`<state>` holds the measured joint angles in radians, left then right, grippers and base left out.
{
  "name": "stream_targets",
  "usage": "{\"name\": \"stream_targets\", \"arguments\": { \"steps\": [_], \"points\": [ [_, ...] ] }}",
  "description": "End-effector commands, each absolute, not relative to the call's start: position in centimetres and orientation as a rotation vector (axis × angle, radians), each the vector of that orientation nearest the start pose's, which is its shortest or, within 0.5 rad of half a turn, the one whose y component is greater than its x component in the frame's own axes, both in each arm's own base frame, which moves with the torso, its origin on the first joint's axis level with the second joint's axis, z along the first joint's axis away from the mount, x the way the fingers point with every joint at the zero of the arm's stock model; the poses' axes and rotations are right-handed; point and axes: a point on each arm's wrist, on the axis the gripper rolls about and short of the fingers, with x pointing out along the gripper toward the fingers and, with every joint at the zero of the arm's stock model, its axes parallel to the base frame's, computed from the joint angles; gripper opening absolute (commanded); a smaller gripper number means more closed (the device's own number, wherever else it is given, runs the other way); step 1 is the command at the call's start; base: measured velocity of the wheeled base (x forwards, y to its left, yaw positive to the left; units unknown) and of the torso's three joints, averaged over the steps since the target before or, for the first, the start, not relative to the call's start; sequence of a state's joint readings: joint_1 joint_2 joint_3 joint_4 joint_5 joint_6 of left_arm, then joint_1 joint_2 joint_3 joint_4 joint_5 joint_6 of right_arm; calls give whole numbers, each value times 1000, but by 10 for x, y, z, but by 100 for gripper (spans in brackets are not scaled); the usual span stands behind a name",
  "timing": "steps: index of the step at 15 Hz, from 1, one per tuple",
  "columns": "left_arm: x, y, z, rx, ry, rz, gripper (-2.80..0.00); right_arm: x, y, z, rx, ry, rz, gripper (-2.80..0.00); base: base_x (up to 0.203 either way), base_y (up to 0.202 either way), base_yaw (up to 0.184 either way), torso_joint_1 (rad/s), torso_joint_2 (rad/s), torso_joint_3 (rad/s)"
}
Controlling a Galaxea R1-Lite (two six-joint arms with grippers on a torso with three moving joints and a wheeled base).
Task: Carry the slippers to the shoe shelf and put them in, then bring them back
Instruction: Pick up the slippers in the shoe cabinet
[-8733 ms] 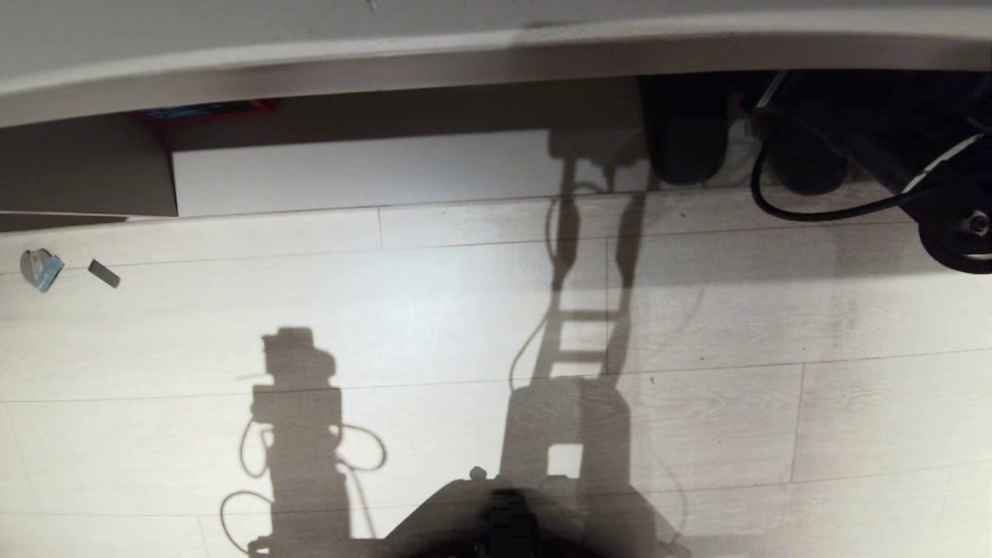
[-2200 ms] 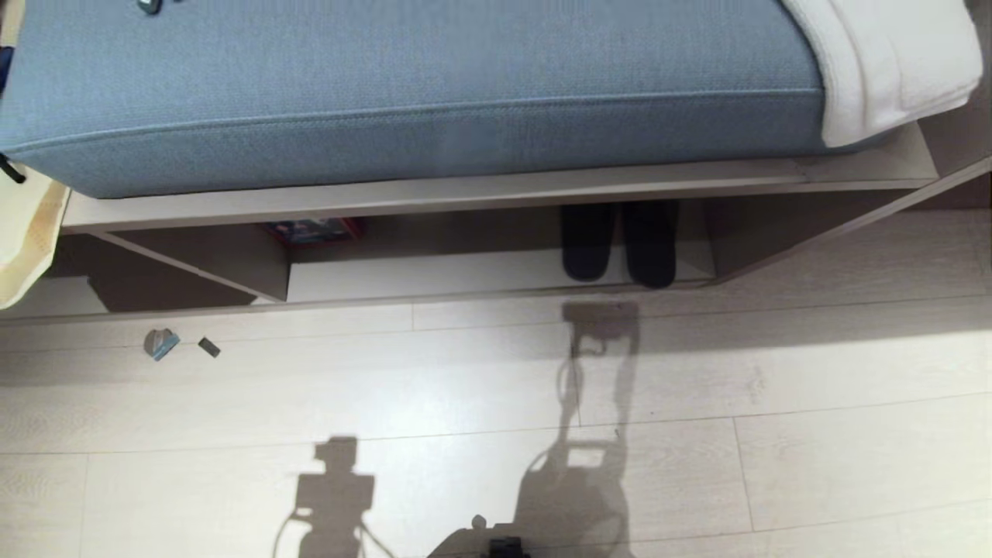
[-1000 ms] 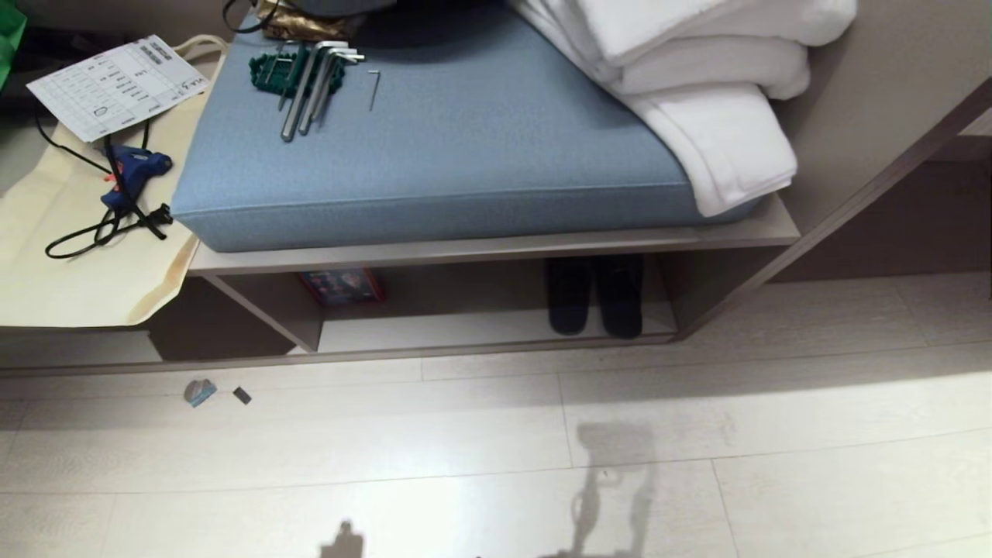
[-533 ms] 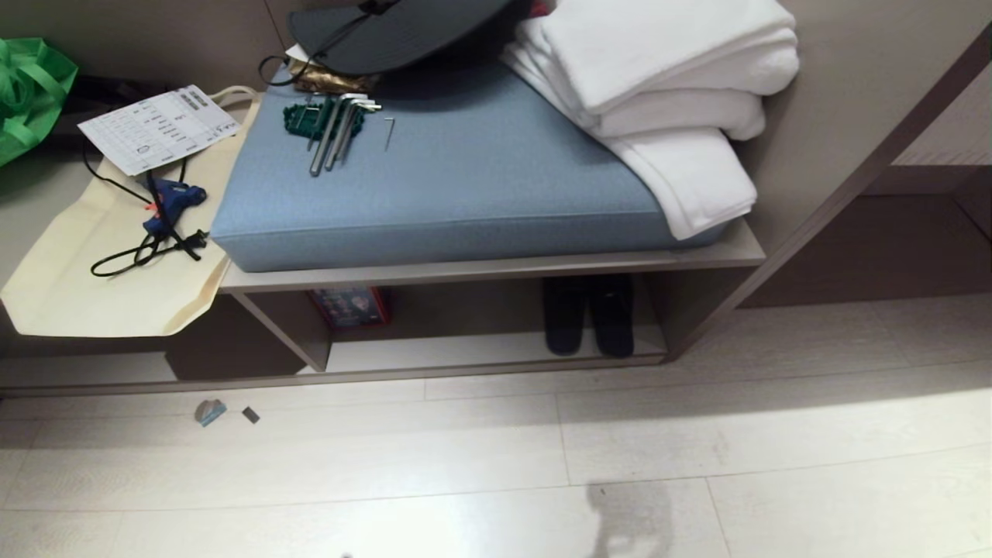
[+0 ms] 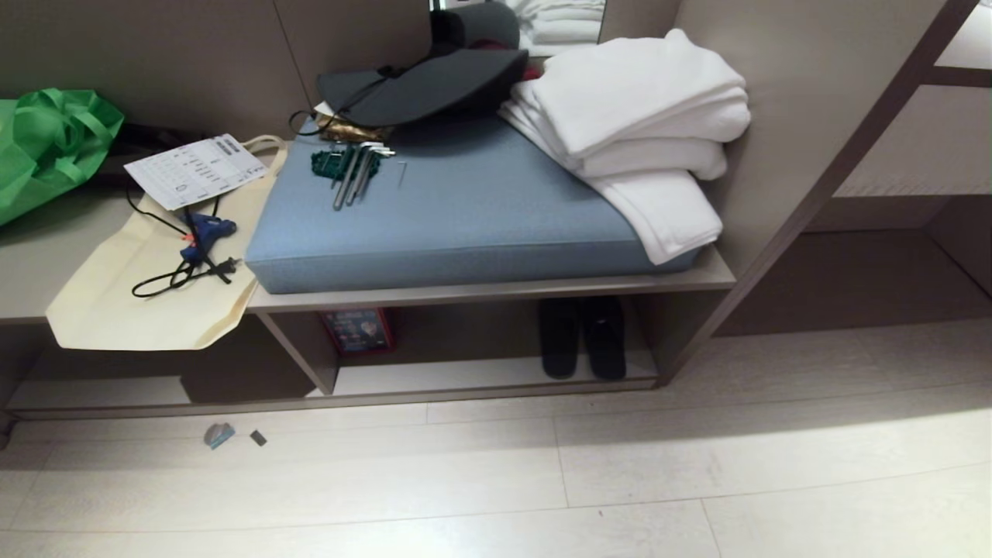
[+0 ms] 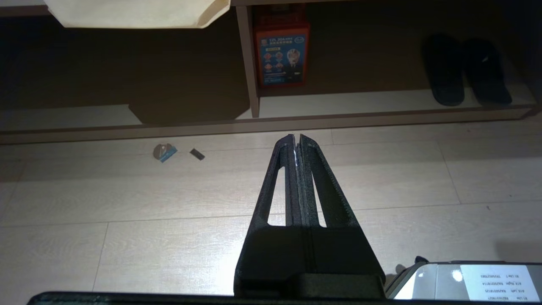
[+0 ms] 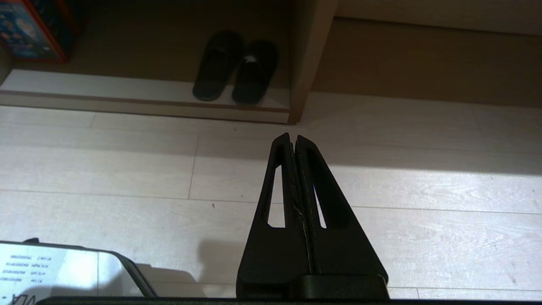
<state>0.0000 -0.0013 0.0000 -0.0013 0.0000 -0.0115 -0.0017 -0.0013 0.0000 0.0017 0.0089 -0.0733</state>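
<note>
Left hand (image 6: 296,137): closed, empty, fingers pressed together, poised above the floor, well short of the shelf.
Right hand (image 7: 293,137): closed, empty, poised above the floor (image 5: 620,480), likewise apart from the shelf.
Floor scraps (image 5: 219,435): two small bits on the pale planks, just before the wider cubby's front edge.
Shoe shelf (image 5: 480,374): low open cubby under the bench, pale bottom board, taupe sides.
Slippers (image 5: 583,338): side by side on the bottom board, at the cubby's right end, close to the right wall, toes inward.
Red box (image 5: 359,328): upright at the cubby's back left corner.
Bench (image 5: 496,291): blue cushion (image 5: 465,209) on top, carrying hex keys (image 5: 353,167), folded white towels (image 5: 643,132) and a dark hat (image 5: 422,85).
Left of cushion: cream bag (image 5: 147,310) with blue glue gun (image 5: 203,232), printed sheet, green bag (image 5: 46,147) beyond.
</note>
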Motion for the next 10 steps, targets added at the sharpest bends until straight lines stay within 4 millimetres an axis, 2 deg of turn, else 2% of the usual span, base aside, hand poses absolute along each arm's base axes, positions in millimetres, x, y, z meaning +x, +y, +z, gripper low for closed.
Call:
{"name": "stream_targets", "arguments": {
  "steps": [1, 10],
  "points": [
    [-23, 0, 76, -12, -2, 0, -280, -23, 0, 75, -74, 1, 8, -280, 0, 0, 0, 3, 2, 202],
    [-23, 0, 76, -12, -2, 0, -280, -23, 0, 75, -74, 1, 6, -280, 0, 0, 0, 2, 1, 201]
  ]
}}
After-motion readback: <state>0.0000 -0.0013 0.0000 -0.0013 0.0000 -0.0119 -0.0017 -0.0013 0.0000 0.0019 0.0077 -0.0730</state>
